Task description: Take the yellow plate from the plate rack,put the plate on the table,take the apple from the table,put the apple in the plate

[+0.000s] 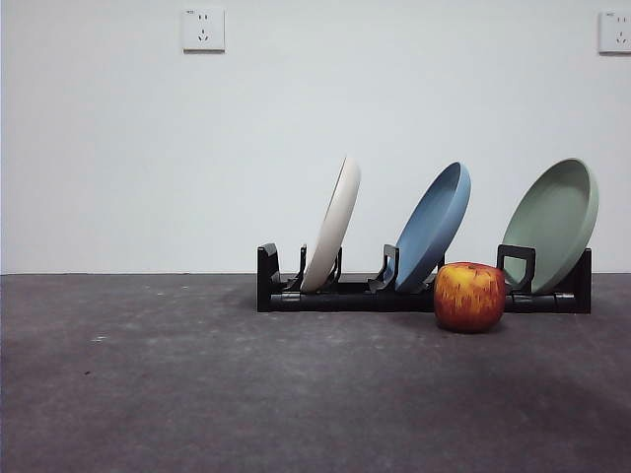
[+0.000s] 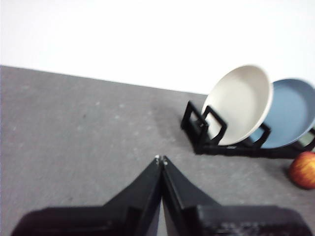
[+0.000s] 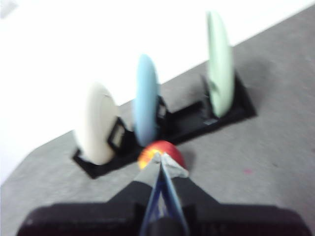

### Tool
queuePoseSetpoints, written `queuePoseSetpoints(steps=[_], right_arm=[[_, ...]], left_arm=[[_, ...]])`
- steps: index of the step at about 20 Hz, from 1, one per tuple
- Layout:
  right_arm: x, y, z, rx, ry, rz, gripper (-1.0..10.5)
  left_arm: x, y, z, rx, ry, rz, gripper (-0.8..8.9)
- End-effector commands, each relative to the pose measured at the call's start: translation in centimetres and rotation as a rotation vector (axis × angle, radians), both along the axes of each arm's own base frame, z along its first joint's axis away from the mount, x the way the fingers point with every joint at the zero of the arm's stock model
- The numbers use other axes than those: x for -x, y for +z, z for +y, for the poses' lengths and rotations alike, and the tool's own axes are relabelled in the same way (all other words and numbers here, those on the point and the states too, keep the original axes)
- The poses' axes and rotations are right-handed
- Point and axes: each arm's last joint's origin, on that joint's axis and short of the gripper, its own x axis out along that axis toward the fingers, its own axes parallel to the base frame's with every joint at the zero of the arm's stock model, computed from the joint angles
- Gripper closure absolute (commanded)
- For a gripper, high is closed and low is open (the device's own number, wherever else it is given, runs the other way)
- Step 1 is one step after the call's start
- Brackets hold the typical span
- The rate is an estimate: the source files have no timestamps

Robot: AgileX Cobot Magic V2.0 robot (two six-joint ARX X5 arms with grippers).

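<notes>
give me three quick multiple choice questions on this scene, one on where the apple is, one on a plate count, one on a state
1. Where is the round red-yellow apple?
A in the rack
B on the dark grey table in front of the long black plastic plate rack
C on a plate

2. Plates in the rack?
A two
B three
C four

3. The wide cream matte plate is
A flat on the table
B held
C leaning in its slot

B: it rests on the table.
B: cream, round blue plate, round sage-green plate.
C: tilted between prongs.

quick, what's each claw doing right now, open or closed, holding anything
Left claw: closed, holding nothing, over bare table.
Right claw: closed, holding nothing, pointing toward the apple.
</notes>
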Motion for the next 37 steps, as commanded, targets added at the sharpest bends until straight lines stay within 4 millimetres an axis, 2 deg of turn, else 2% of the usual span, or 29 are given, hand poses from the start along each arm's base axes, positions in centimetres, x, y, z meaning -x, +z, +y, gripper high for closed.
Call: queuePoseSetpoints(steps=[1,11,17,23,29,30,31,32,33,34,35,37], right_arm=[[0.3,2.2,0.1,0.012,0.047,0.000,9.6],[1.2,9.1,0.7,0.234,0.312,0.132,9.6],[1.6,12.2,0.9,0.341,0.474,0.246,9.6],[2.0,14.1,1.0,0.389,0.543,0.338,9.6],[2.0,14.5,1.0,0.388,0.543,0.342,9.4],[2.0,14.5,1.0,0.388,0.544,0.343,9.0],[2.0,14.5,1.0,0.388,0.543,0.343,7.6],[2.0,14.5,1.0,0.387,0.543,0.343,5.5],[2.0,14.5,1.0,0.386,0.542,0.344,3.4],[2.0,14.5,1.0,0.383,0.539,0.346,2.4],[2.0,14.5,1.0,0.379,0.537,0.349,2.4],[2.0,14.5,1.0,0.372,0.534,0.352,2.4]], left_arm=[[0.3,1.7,-0.1,0.012,-0.043,0.015,8.21],[0.3,7.3,-0.8,-0.025,-0.301,0.134,8.21],[0.1,10.0,-1.2,-0.067,-0.461,0.195,8.21],[0.7,12.2,-1.3,-0.107,-0.563,0.212,8.21],[1.2,12.8,-1.3,-0.117,-0.583,0.218,8.16],[1.2,12.8,-1.3,-0.113,-0.582,0.223,8.10],[1.3,12.7,-1.3,-0.107,-0.581,0.233,7.66],[1.3,12.7,-1.3,-0.095,-0.577,0.247,6.38],[1.3,12.6,-1.3,-0.080,-0.573,0.258,4.68],[1.3,12.6,-1.3,-0.079,-0.573,0.258,3.26],[1.3,12.6,-1.3,-0.080,-0.573,0.256,2.87],[1.3,12.7,-1.3,-0.080,-0.573,0.254,2.87]])
